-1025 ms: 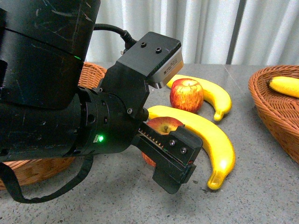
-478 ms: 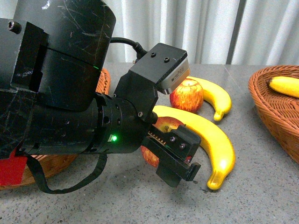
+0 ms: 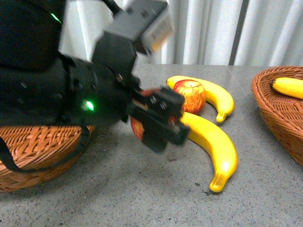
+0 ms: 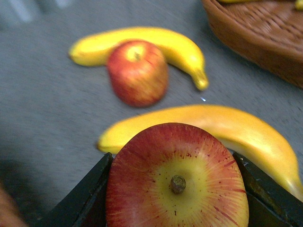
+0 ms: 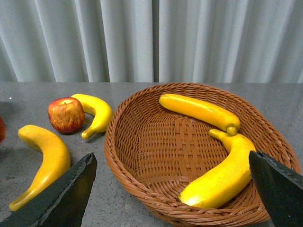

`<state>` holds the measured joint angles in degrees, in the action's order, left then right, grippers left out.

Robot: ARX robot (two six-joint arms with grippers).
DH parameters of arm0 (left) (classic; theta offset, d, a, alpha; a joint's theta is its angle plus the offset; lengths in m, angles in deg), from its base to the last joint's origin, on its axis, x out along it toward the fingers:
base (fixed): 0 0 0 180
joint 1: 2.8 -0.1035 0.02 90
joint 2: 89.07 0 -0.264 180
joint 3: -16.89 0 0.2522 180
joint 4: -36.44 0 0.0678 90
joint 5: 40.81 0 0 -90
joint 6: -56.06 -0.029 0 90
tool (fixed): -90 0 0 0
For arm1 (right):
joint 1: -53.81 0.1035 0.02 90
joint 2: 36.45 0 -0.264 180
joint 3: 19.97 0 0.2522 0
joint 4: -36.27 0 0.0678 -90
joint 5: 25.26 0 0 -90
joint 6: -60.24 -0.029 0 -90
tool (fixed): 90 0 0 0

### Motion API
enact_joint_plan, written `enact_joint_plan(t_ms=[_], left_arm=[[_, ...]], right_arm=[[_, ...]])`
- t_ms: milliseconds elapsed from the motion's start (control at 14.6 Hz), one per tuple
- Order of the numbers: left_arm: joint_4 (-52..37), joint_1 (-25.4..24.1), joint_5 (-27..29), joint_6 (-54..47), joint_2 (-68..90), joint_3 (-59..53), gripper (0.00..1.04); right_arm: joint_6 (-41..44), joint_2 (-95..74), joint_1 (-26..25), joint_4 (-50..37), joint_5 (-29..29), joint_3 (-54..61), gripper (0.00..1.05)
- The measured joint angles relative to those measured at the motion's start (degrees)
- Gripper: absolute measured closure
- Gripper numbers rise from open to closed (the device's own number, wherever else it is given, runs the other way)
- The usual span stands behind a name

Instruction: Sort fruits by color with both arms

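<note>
My left gripper (image 3: 152,119) is shut on a red apple (image 3: 137,128) streaked with yellow and holds it above the table, just right of the left basket (image 3: 38,146). In the left wrist view the apple (image 4: 177,179) fills the space between the jaws, stem end facing the camera. A second apple (image 3: 189,94) rests on the table against a far banana (image 3: 218,97). A nearer banana (image 3: 215,144) lies in front of it. My right gripper (image 5: 170,198) is open and empty over the right basket (image 5: 113,142), which holds two bananas (image 5: 199,111) (image 5: 222,177).
The right basket's rim (image 3: 258,94) shows at the front view's right edge with a banana (image 3: 289,86) in it. White curtains hang behind the grey table. The right wrist view also shows the loose apple (image 5: 66,114) and two loose bananas (image 5: 97,111) (image 5: 45,153).
My left arm has lifted the apple away from the near banana and carried it up and to the left, toward the left basket. The other fruits have not moved.
</note>
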<state>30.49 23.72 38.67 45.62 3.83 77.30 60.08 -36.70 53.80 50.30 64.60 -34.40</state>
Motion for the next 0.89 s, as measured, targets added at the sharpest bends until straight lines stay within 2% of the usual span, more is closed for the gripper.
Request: enact_joint_plan(t_ms=[137, 273, 478, 615, 888], left_arm=[[-0.02, -5.05, 3.13, 3.78, -4.59, 0.02, 0.39], [5.05, -12.13, 7.96, 12.39, -6.54, 0.17, 0.39], [6.32, -17.99, 13.25, 17.46, -6.54, -0.20, 0.40], [5.35, -19.98, 16.26, 17.62, -6.27, -1.14, 0.40], [5.40, -20.02, 17.53, 17.53, -5.75, -3.52, 0.40]], right_arm=[[0.00, 0.00, 0.00, 0.00, 0.00, 0.00, 0.07], [0.00, 0.00, 0.00, 0.00, 0.00, 0.00, 0.07], [0.00, 0.00, 0.00, 0.00, 0.00, 0.00, 0.07], [0.00, 0.00, 0.00, 0.02, 0.00, 0.00, 0.07], [0.00, 0.00, 0.00, 0.00, 0.00, 0.00, 0.07]])
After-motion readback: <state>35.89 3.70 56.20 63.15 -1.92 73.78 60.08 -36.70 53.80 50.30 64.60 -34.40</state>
